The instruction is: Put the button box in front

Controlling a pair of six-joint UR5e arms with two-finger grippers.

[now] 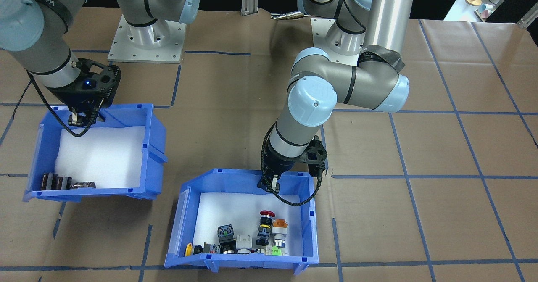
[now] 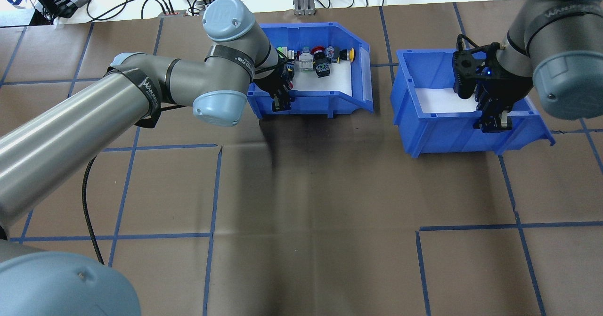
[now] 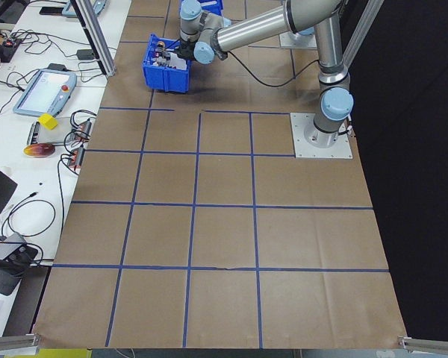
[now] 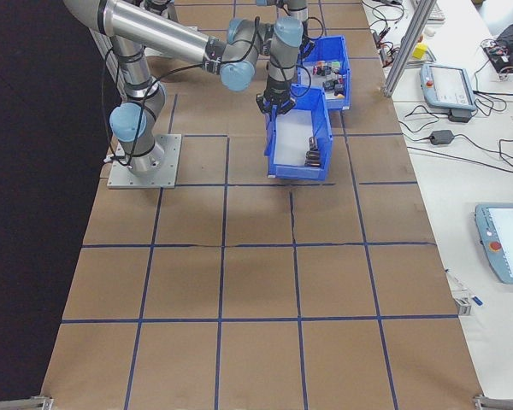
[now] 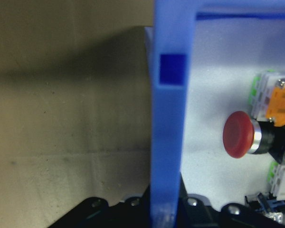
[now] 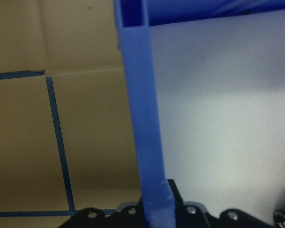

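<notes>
Two blue bins on bench, each with a gripper clamped on its back wall.
Other bin (image 2: 438, 123), nearer the robot and off to the button box's right: right gripper (image 2: 492, 123) clenched on its rear wall, dark cylinders (image 1: 56, 182) by the open front. Button box (image 2: 351, 92) farther out: left gripper (image 2: 281, 104) grasping its rear wall, red mushroom button (image 5: 238, 135) and other switches grouped at its open front.
</notes>
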